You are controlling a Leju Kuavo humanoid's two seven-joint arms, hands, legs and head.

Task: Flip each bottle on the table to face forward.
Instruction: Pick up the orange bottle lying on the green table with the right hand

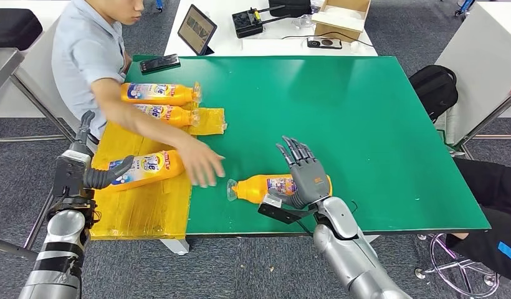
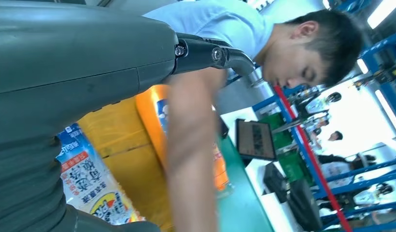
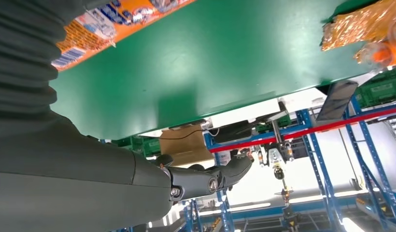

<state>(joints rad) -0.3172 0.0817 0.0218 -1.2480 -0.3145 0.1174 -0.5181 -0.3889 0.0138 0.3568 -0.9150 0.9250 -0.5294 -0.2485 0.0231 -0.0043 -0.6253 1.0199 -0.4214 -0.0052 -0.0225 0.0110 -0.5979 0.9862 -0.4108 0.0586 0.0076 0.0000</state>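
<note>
The right robot hand (image 1: 305, 175) lies over the body of an orange plastic bottle with a clear cap (image 1: 265, 187), fingers straight and fanned apart, pointing away from the robot. Its palm is over the bottle's base end, though whether it touches cannot be told, but no finger curls round it, so I judge it open and holding nothing. The left robot hand (image 1: 103, 177) is at the near end of a second orange bottle with a blue-and-white label (image 1: 147, 167); its dark fingers only overlap the label in the head view, and grip nothing.

The first bottle lies on its side on the green-topped desk (image 1: 340, 106), near the front edge. Its long axis runs across the desk, left to right, with the cap towards the robot's left. The second bottle lies on yellow crinkled sheeting (image 1: 141, 205) at the desk's left, axis also roughly crosswise, slightly tilted. Two more orange bottles (image 1: 158, 93) lie further back, caps to the right.

A person's hand (image 1: 203, 165) is spread flat just beside the first bottle's cap, between the two robot hands. That is the main risk: any roll or sweep of the bottle leftwards could strike it. If pressed by a flat palm alone, the round bottle could also roll towards the front edge and drop off.
</note>
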